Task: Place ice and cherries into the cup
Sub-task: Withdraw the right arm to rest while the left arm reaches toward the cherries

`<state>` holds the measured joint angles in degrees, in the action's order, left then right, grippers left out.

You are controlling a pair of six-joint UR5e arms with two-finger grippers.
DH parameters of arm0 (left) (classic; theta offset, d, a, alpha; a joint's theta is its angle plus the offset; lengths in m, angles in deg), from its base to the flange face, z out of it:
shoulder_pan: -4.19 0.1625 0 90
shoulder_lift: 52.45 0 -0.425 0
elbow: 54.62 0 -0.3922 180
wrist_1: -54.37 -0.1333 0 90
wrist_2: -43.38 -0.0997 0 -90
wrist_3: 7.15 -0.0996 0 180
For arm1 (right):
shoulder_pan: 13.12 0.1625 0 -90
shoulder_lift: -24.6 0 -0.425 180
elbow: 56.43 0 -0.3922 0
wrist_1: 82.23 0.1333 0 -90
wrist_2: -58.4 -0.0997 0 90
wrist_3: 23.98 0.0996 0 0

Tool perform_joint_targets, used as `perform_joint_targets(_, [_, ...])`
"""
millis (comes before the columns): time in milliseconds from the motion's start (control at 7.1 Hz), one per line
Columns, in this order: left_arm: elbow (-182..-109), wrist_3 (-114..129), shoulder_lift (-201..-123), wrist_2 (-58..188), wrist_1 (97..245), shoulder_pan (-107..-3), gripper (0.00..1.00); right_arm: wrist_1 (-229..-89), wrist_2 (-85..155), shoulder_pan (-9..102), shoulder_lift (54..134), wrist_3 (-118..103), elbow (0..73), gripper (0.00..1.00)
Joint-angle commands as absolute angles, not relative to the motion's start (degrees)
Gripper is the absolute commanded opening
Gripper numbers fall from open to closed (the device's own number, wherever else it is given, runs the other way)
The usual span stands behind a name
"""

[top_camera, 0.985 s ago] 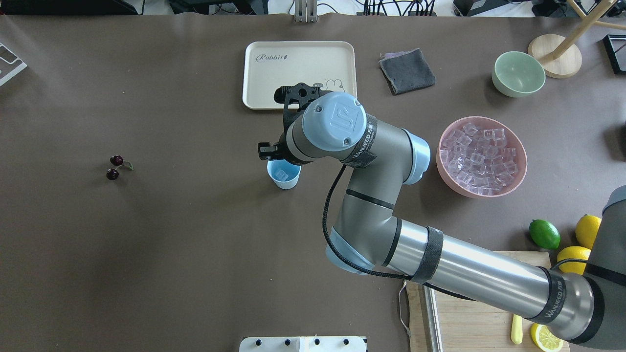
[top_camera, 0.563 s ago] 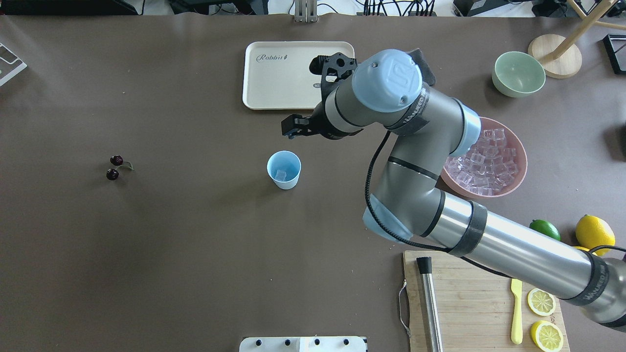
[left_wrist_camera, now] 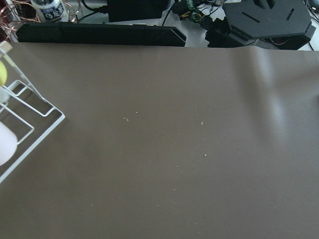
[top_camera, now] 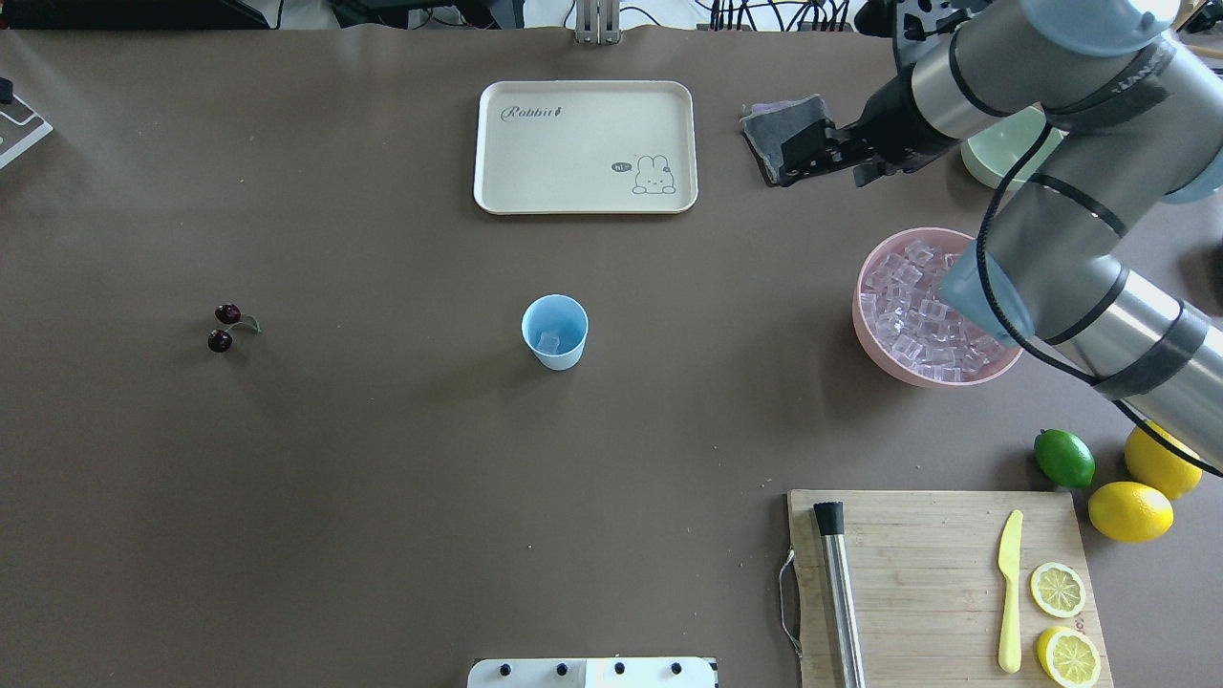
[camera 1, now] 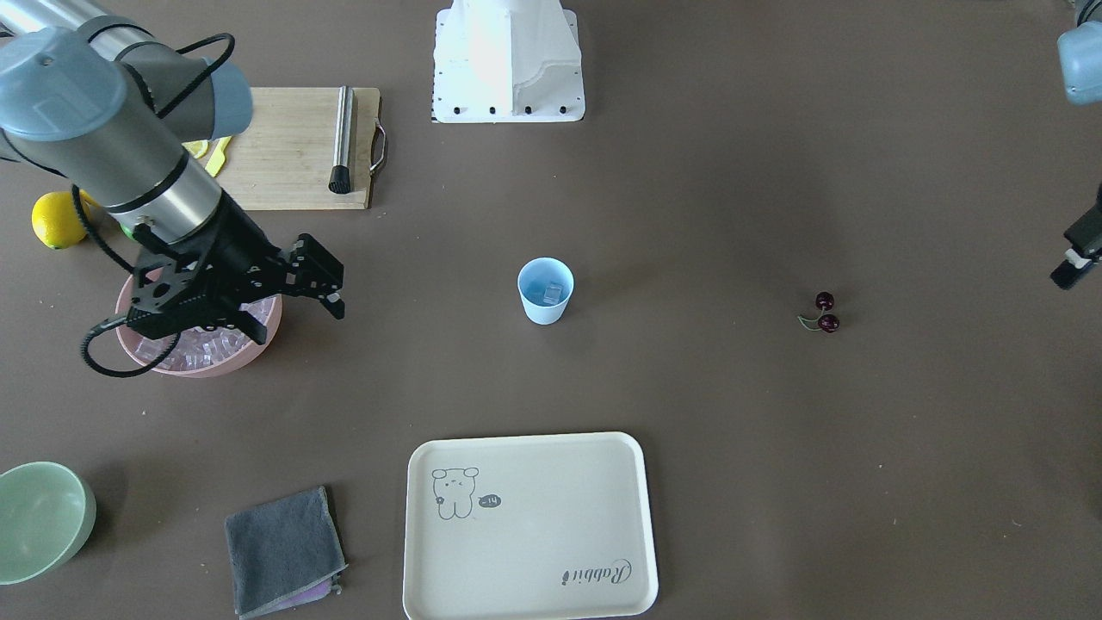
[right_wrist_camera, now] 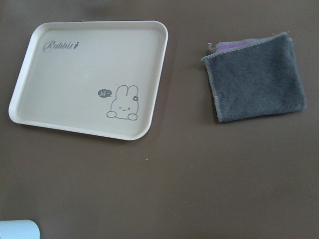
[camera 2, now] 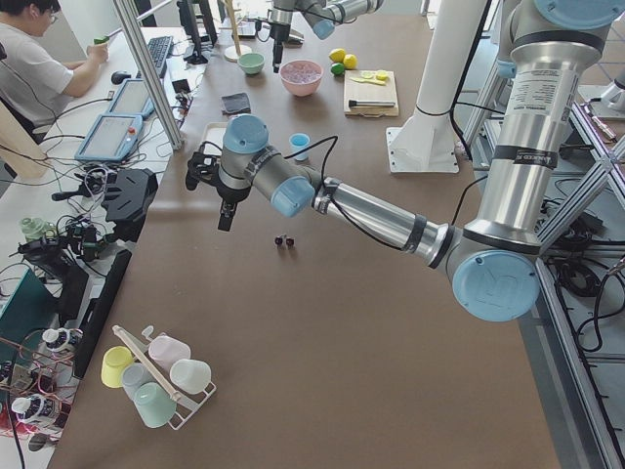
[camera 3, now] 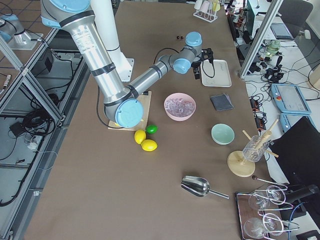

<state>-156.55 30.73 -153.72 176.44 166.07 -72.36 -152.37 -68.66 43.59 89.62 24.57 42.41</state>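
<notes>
The light-blue cup (top_camera: 555,330) stands upright mid-table with one clear ice cube (top_camera: 547,340) inside; it also shows in the front view (camera 1: 545,290). More ice (top_camera: 908,306) fills the pink bowl (top_camera: 898,371) at the right. The cherries (top_camera: 225,327) lie on the table far left of the cup. My right gripper (top_camera: 824,172) hovers open and empty over the grey cloth, beyond the pink bowl. My left gripper (camera 1: 1074,263) is at the table's left end, far from the cherries; I cannot tell whether it is open or shut.
A cream tray (top_camera: 583,143) lies behind the cup, with a grey cloth (top_camera: 764,124) to its right and a mint-green bowl (top_camera: 994,164) beyond. A cutting board (top_camera: 917,573) with a knife, lemon slices and a metal rod sits at the front right, next to a lime (top_camera: 1063,458) and lemons.
My right arm has swung from above the cup to the right and back, past the tray to over the cloth. The ice cube stays in the cup.
</notes>
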Motion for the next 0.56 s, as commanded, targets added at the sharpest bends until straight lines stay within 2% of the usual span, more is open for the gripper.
perform_joint_targets(0, [-155.1,34.8,-154.8,175.7,170.8,-65.2,0.98,-152.2,-75.4,51.7,97.3,15.6,44.4,1.00])
perform_joint_targets(422, [-152.8,35.0,-156.2,164.6,172.8,-53.1,0.97,-151.7,-75.8,55.0,101.2,10.7,44.5,1.00])
